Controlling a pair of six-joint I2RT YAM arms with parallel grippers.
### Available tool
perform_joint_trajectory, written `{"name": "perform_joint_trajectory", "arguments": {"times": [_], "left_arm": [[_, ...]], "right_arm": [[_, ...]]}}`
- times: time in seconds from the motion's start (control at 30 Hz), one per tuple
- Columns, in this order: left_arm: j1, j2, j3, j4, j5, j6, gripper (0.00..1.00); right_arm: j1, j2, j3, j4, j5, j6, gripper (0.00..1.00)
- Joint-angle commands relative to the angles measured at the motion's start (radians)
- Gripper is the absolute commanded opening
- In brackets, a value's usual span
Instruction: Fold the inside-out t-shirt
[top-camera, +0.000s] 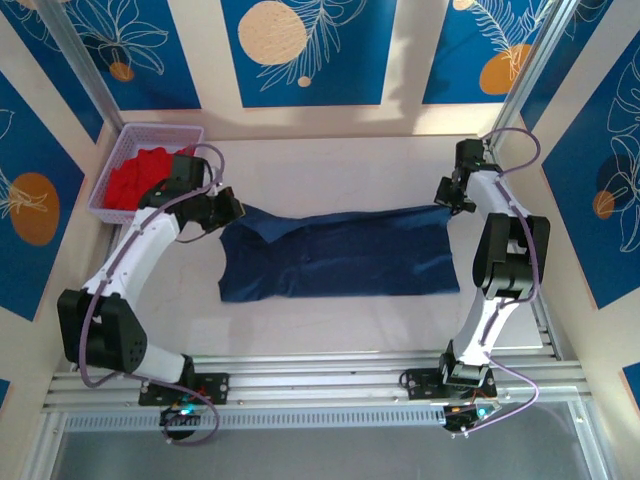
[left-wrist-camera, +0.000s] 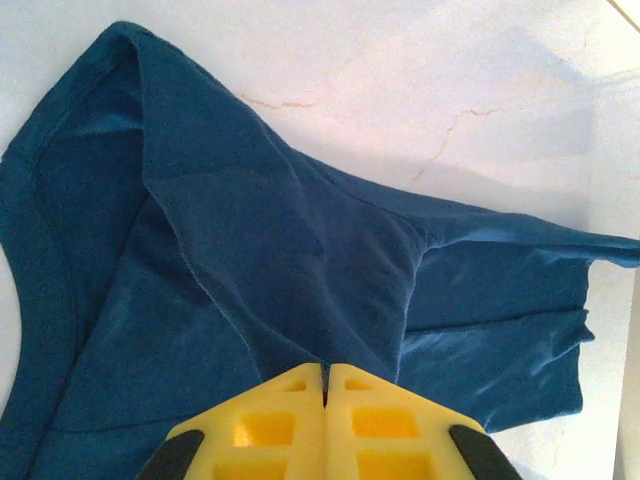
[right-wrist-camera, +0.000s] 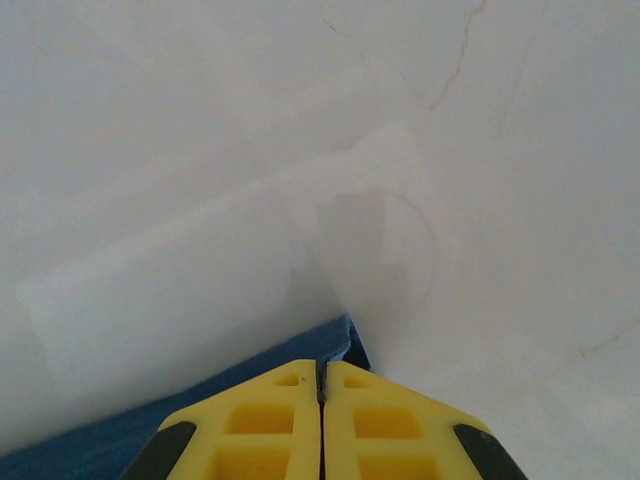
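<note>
Fingers pressed together: left fingers (left-wrist-camera: 270, 430) pinch the t-shirt (top-camera: 340, 255) corner nearest the basket (top-camera: 160, 128), right fingers (right-wrist-camera: 385, 425) the farthest corner.
Edge held slack between them, likely for a fold; rest lies on the surface (top-camera: 330, 165).

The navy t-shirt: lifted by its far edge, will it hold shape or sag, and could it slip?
Likely floppy: the t-shirt drapes in soft folds from the left gripper, so it should sag between grips. Probably light, being thin cloth. The right gripper pinches just a corner tip, so that end might slip.
</note>
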Motion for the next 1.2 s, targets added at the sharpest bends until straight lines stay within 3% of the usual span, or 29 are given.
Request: {"name": "perform_joint_trajectory", "arguments": {"times": [0.0, 1.17], "left_arm": [[-0.005, -0.046, -0.027, -0.042, 0.036, 0.005, 0.00], [-0.001, -0.183, -0.184, -0.102, 0.014, 0.056, 0.00]], "right_arm": [[0.005, -0.037, -0.032, -0.050, 0.042, -0.017, 0.08], [0.071, -0.156, -0.276, -0.101, 0.159, 0.043, 0.14]]}}
